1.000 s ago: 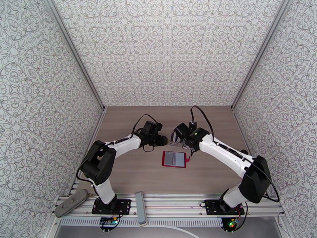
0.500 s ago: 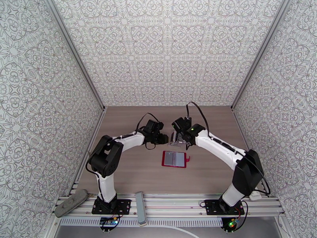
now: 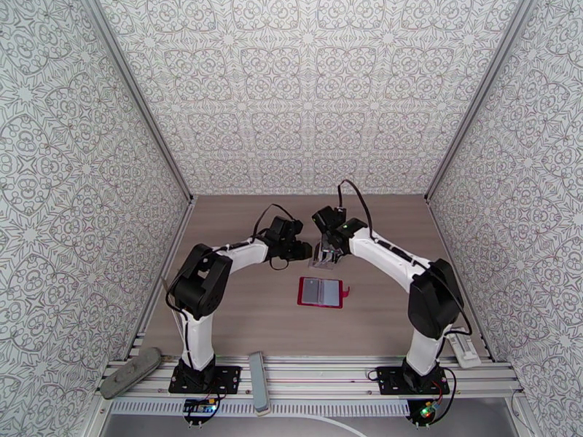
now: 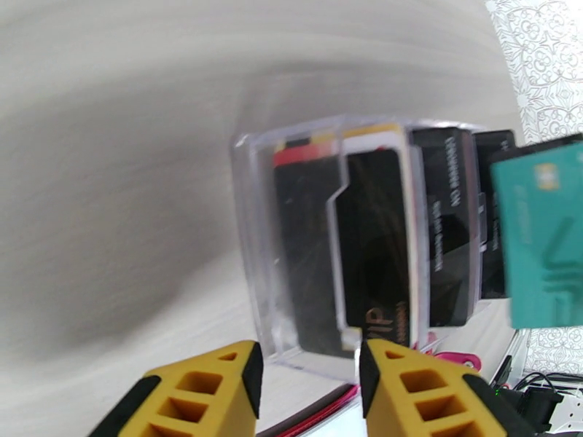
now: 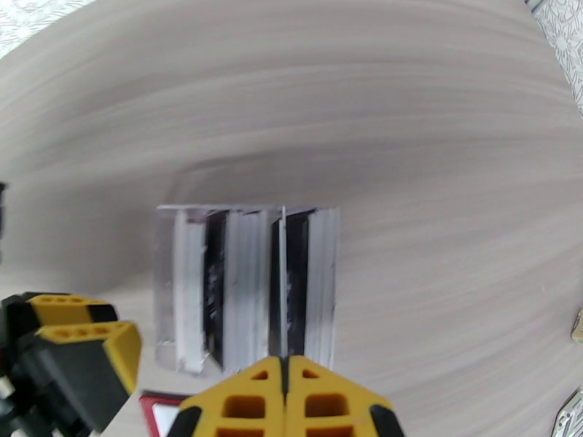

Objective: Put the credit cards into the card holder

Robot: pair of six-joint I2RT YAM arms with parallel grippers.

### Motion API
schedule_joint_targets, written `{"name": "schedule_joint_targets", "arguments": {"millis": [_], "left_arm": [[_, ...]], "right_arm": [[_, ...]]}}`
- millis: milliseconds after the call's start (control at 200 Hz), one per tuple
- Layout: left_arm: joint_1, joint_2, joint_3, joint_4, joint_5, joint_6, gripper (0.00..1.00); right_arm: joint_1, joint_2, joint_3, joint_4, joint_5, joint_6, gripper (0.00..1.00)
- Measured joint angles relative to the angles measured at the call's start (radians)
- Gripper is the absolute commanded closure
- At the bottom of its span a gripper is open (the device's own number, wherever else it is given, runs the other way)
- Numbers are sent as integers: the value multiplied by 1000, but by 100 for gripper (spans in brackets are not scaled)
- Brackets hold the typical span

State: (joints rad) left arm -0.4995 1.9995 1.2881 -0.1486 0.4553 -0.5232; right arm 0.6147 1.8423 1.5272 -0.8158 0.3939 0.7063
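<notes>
Top external, card holder: lying open mid-frame on the desk.
Right fingers: clenching a teal card above the clear stand.
Left fingers: flanking the stand's near end; grip unclear.
Progress: other credit cards waiting in the stand; insertion pending.

Top cam overhead; wrist cams close, share clear box

Left arm and right arm: white tubular links between rounded black joint housings, each on a black base plate bolted to the aluminium rail at the worktop's near edge. Black cables loop over the wrists. Fingers: yellow, with moulded triangular and rectangular cut-outs.
</notes>
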Motion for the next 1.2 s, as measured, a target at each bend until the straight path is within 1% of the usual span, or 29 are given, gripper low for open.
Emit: {"name": "schedule_joint_targets", "arguments": {"millis": [140, 515, 740, 985, 1155, 1200], "left_arm": [[-2, 8, 7, 18, 10, 0, 58], [-7, 57, 19, 35, 23, 0, 57], [-29, 60, 19, 42, 31, 0, 57], [-33, 83, 20, 68, 54, -4, 57], [-34, 85, 19, 76, 61, -16, 57], [-34, 86, 19, 76, 63, -19, 57]], "right_arm": [[-17, 12, 0, 21, -13, 0, 100], [-18, 32, -18, 52, -34, 0, 100], [-18, 32, -43, 60, -40, 0, 100], [-18, 40, -45, 56, -31, -2, 90], [-19, 47, -39, 26, -4, -16, 80], [-19, 53, -34, 19, 1, -16, 80]]}}
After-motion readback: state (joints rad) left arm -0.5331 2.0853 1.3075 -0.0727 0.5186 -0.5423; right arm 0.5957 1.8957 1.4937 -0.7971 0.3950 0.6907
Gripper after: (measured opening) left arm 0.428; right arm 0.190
